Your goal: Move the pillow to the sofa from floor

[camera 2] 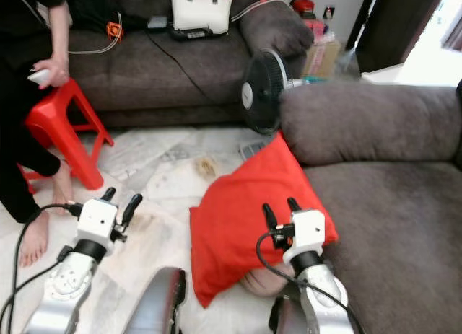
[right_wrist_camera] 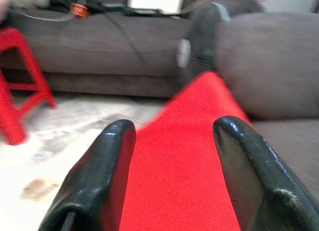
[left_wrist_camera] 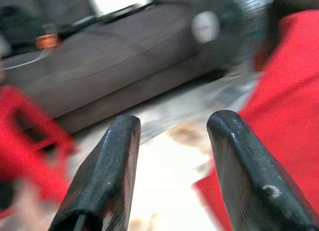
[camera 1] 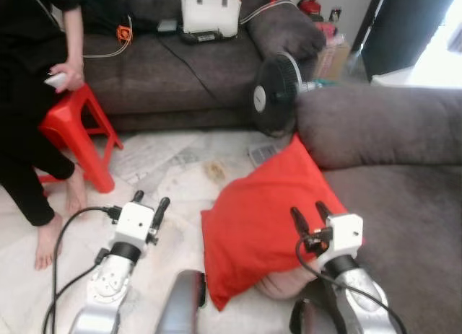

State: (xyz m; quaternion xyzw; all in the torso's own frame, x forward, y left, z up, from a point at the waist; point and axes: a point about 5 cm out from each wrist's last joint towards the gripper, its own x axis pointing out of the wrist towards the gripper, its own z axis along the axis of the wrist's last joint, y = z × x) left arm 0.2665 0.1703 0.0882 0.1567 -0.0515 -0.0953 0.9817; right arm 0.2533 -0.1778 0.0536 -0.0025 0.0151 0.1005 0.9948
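Each arm of the robot is silver metal with round joints, and it ends in a white box-shaped wrist block. The left gripper and the right gripper each have two long black fingers with rounded, glossy tips and some small scuff marks. A black cable runs in a loop from each wrist block back along the arm.
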